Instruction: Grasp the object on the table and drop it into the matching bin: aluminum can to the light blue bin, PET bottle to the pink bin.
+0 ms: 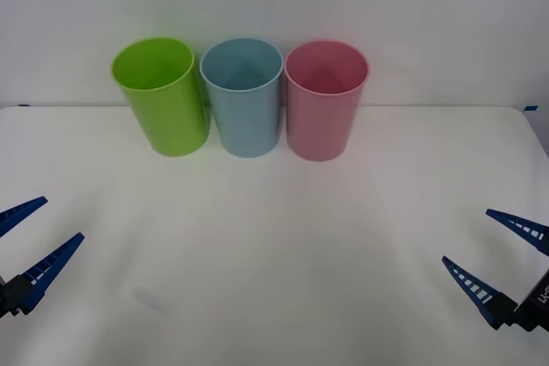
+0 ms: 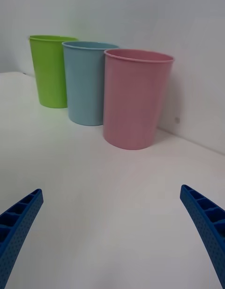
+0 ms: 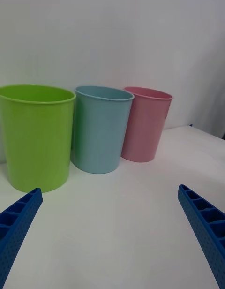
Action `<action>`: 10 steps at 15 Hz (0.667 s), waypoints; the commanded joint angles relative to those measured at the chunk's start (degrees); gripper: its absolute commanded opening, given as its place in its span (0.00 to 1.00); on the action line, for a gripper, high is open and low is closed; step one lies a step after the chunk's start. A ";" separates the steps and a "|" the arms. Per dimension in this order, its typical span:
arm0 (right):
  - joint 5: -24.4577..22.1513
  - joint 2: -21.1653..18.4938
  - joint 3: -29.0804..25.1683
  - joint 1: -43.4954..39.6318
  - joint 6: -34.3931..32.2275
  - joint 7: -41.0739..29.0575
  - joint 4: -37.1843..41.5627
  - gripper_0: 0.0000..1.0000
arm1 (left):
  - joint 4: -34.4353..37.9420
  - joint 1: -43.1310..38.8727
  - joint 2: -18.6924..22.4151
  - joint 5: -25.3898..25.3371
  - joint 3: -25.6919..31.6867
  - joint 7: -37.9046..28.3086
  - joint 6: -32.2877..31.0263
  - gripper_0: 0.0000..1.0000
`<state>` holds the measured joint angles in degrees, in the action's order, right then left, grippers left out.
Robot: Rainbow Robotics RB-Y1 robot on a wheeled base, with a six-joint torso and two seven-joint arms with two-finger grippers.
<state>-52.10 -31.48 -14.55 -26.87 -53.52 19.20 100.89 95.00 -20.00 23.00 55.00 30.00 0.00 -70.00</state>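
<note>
The light blue bin stands at the back middle of the white table, with the pink bin touching it on the right. The object, an aluminum can or PET bottle, is out of view. My left gripper hovers open at the near left edge, holding nothing. Opposite it, at the near right edge, my right gripper is also open with nothing between its fingers.
A lime green bin stands left of the light blue one. All three bins sit in a row close to the white wall. The table's back edge runs just behind them.
</note>
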 commanded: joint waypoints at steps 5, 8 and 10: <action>0.51 0.02 -0.83 -4.95 -2.46 -0.21 -0.08 1.00 | 0.00 0.00 0.00 0.00 0.00 0.00 0.00 1.00; 0.51 0.28 -0.83 -5.65 -2.46 -0.74 0.01 1.00 | 0.00 0.00 0.00 0.00 0.00 0.00 0.00 1.00; 0.42 0.54 -0.83 -5.65 -2.46 -1.00 0.01 1.00 | 0.00 0.00 0.00 0.00 0.00 0.00 0.00 1.00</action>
<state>-51.62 -31.06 -15.38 -32.52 -56.01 18.23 100.86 95.00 -20.00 23.00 55.00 30.00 0.00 -70.00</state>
